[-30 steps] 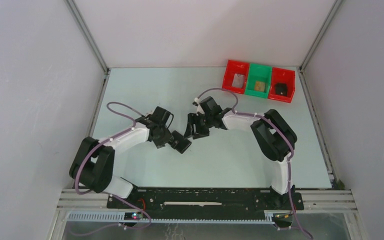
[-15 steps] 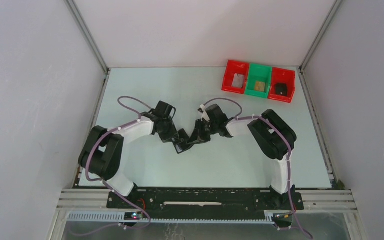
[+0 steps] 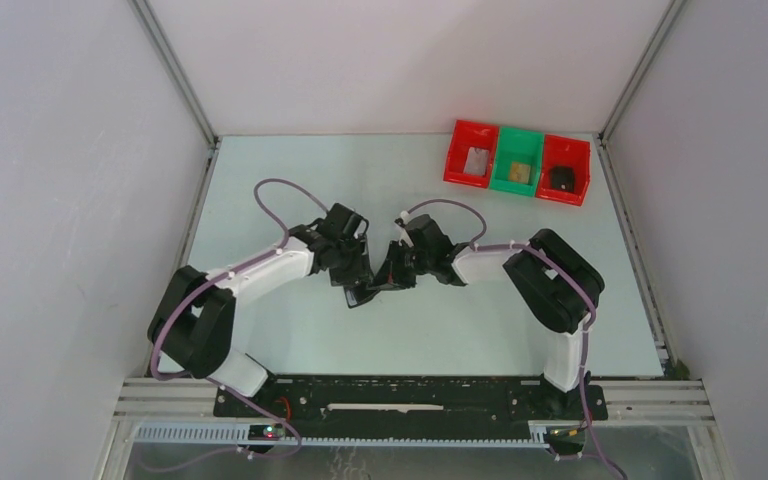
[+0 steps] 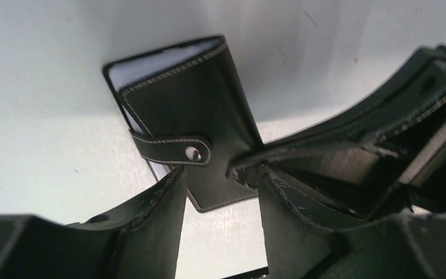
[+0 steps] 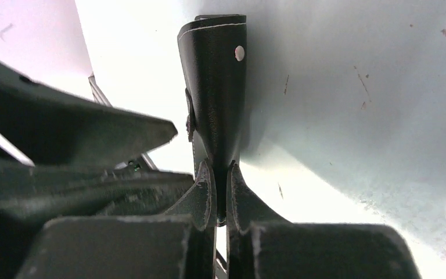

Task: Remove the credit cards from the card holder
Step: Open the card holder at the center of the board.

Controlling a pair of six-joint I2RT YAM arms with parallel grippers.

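**No legible writing in any view**

No text, label, brand, number or sign can be read in these views. The small black stitched bifold card holder [image 4: 200,110], at the centre of the left wrist frame, shows plain faces with only a blank round metal snap [image 4: 193,153] on its closing tab. In the upper right of the overhead frame, whatever lies inside the red and green plastic bins [image 3: 516,189] is too small for any print to be made out.
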